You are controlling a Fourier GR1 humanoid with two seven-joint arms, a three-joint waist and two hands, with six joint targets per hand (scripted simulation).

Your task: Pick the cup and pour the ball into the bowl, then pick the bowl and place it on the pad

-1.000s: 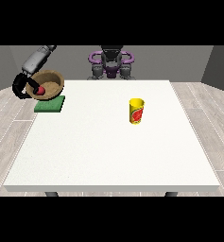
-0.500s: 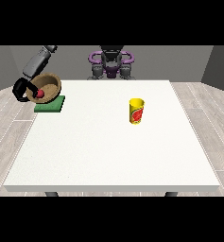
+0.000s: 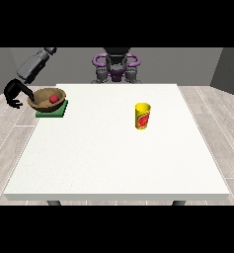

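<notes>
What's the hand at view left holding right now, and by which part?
Nothing. The hand at the view's left is apart from the brown wooden bowl, which sits on the green square pad with the red ball inside.

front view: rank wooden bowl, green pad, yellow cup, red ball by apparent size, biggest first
1. Brown wooden bowl, widest of the four.
2. Flat green square pad: mostly hidden under the bowl, so its place against the bowl is unsure.
3. Yellow cup with red print; it stands nearer the camera, which flatters it.
4. Small red ball inside the bowl, clearly smallest.
</notes>
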